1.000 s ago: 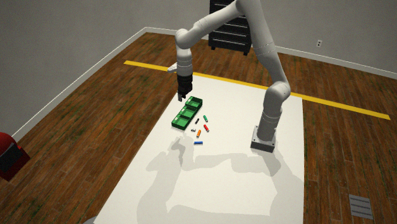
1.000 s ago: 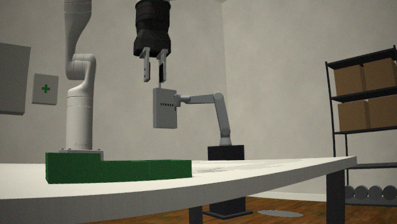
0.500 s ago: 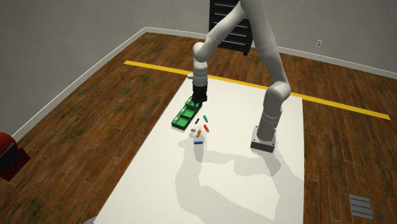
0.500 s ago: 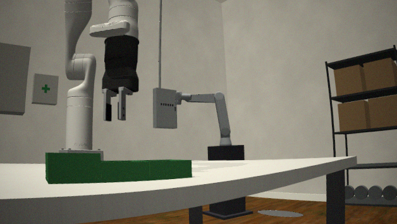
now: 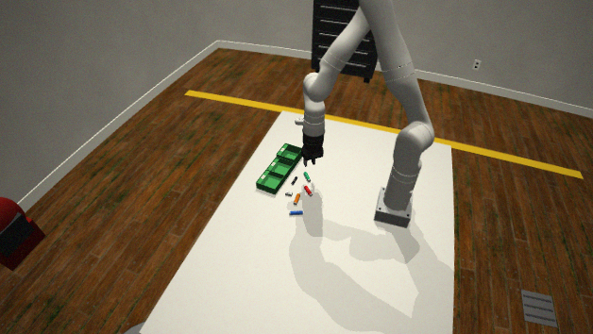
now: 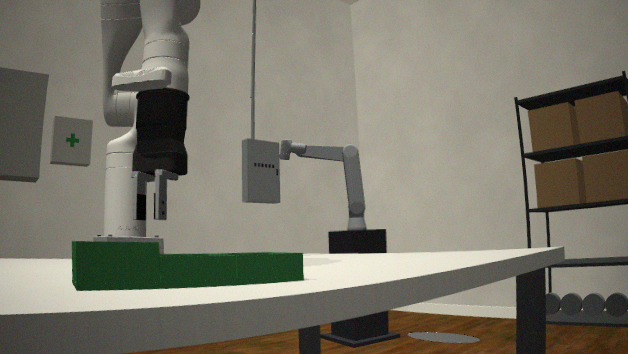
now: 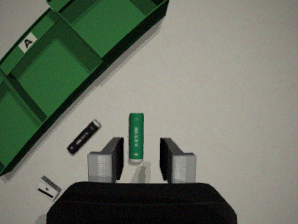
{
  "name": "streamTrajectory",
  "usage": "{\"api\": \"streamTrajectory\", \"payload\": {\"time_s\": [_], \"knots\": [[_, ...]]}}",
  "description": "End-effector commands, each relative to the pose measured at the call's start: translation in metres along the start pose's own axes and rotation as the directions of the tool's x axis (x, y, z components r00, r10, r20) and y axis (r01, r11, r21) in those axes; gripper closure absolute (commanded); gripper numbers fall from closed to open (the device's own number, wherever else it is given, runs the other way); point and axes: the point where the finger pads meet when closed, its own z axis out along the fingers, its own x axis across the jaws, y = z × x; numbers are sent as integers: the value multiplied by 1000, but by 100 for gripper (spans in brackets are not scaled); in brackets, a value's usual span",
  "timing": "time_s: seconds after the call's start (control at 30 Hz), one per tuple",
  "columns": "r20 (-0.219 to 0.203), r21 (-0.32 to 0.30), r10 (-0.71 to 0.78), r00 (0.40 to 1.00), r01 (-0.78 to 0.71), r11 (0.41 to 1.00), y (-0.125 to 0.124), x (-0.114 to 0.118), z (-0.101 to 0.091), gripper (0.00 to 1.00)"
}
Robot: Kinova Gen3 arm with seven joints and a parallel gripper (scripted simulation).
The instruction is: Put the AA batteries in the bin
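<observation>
A robot arm's gripper [image 7: 139, 157] hangs above the white table [image 5: 359, 264], fingers parted about halfway and holding nothing, lined up over a green battery [image 7: 136, 136] that lies lengthwise in the gap between them. The exterior view shows the fingertips well above the table, so the battery lies below them, not between them.

The bin marked H [image 7: 113, 12] stands ahead of the gripper and to its left, the end box of a green row; its neighbour marked A [image 7: 49, 72] sits further left. As far as the wrist camera shows, the H bin's floor is bare, though whether anything lies against its walls cannot be told.

A black battery [image 7: 84, 136] lies just to the left of the gripper, slanted, and a small grey pencil sharpener further left and back. In the overhead view red [image 5: 308, 190], orange [image 5: 296, 198] and blue [image 5: 296, 212] batteries lie behind the gripper.

The step in hand appears to be the approach for a pick. The next move calls for a straight descent, closing on the green battery, then a lift and carry forward and left to the H bin.
</observation>
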Motion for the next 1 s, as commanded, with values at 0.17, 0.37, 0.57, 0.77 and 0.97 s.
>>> {"api": "streamTrajectory", "payload": {"time_s": [0.17, 0.37, 0.57, 0.77, 0.97], "knots": [[1, 1, 0, 1000, 0, 1000, -1, -3, 0, 40], [1, 1, 0, 1000, 0, 1000, -1, -5, 0, 40], [1, 1, 0, 1000, 0, 1000, -1, -5, 0, 40], [1, 1, 0, 1000, 0, 1000, -1, -6, 0, 40], [1, 1, 0, 1000, 0, 1000, -2, -6, 0, 40]]}}
